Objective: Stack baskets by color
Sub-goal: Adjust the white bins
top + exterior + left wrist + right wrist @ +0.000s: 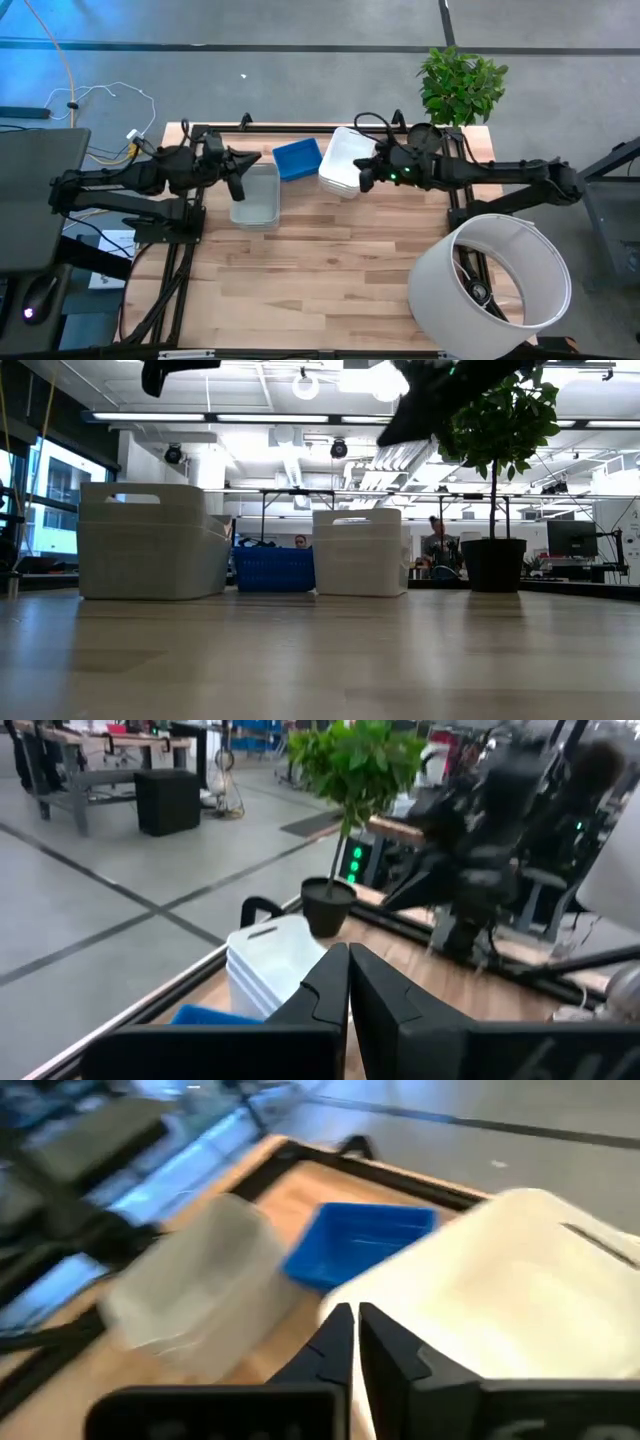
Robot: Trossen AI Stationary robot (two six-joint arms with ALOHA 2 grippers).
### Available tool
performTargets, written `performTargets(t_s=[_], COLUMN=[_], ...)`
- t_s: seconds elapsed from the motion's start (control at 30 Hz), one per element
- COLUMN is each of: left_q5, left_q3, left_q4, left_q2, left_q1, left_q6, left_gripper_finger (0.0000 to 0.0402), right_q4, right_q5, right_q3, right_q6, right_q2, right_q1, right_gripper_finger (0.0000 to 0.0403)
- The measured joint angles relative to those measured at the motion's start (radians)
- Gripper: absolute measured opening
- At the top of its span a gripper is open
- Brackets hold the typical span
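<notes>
Stacks look sorted; right hand (362, 180) pinched empty over white baskets (345, 160), left hand (237, 188) pinched empty above grey baskets (256, 197). Next: pull back.

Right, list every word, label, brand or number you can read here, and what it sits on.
None can be read. The white baskets, blue basket and translucent grey baskets show no lettering. The paper under the left arm is too small to read.

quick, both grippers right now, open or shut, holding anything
left gripper: shut, holding nothing, above the grey baskets.
right gripper: shut, holding nothing, over the white baskets.
</notes>
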Motion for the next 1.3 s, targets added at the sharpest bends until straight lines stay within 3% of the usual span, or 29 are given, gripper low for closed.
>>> performTargets(t_s=[0.07, 0.2, 0.4, 0.53, 0.73, 0.87, 1.3], left_q5=[0.003, 0.006, 0.03, 0.03, 0.033, 0.034, 0.042], left_q3=[0.0, 0.0, 0.0, 0.0, 0.0, 0.0, 0.0], left_q4=[0.02, 0.023, 0.024, 0.021, 0.016, 0.008, 0.008], left_q2=[0.001, 0.019, 0.027, 0.027, 0.027, 0.027, 0.027], left_q1=[0.0, 0.0, 0.0, 0.0, 0.0, 0.0, 0.0], left_q6=[-0.008, -0.039, -0.053, -0.072, -0.074, -0.078, -0.082], left_gripper_finger=[0.0, 0.0, 0.0, 0.0, 0.0, 0.0, 0.0], right_q4=[-0.011, -0.011, -0.04, -0.126, -0.39, -0.556, -0.777], right_q5=[-0.002, -0.11, -0.14, -0.166, -0.11, -0.07, -0.056], right_q3=[0.0, 0.0, 0.029, 0.139, 0.314, 0.382, 0.399], right_q6=[0.007, 0.031, 0.067, -0.015, -0.201, -0.262, -0.373], right_q2=[0.036, 0.146, 0.299, 0.371, 0.473, 0.517, 0.522], right_q1=[-0.037, -0.091, -0.135, -0.141, -0.145, -0.159, -0.156], right_gripper_finger=[0.001, 0.0002, 0.0001, 0.0, 0.0, 0.0, 0.0])
